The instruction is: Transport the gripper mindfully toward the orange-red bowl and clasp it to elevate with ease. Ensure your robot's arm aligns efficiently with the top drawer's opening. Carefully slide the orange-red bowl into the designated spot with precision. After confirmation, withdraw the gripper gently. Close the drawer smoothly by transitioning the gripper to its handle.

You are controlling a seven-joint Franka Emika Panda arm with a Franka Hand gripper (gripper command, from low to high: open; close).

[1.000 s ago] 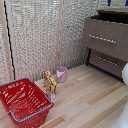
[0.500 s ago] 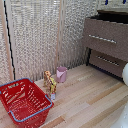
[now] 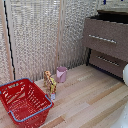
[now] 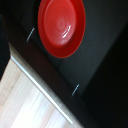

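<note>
The orange-red bowl (image 4: pixel 61 25) shows in the upper middle of the wrist view and lies upright on the dark inside of the open top drawer (image 3: pixel 107 37). The silver handle (image 3: pixel 102 38) runs across that drawer's tall brown front. My gripper (image 4: pixel 53 62) hovers over the drawer. Its dark fingers barely stand out against the dark wood; two thin light marks (image 4: pixel 31 34) show them wide apart, beside the bowl and holding nothing. In the exterior view the bowl and the hand are hidden, and only a white piece of the arm (image 3: pixel 125 74) shows at the right edge.
A shorter brown drawer front (image 3: pixel 107 62) sits below the top one. A pink cup (image 3: pixel 61 74) and a small yellow figure (image 3: pixel 50 82) stand on the wooden floor. A big red plastic basket (image 3: pixel 22 102) stands at the exterior view's left. A pale slatted wall stands behind.
</note>
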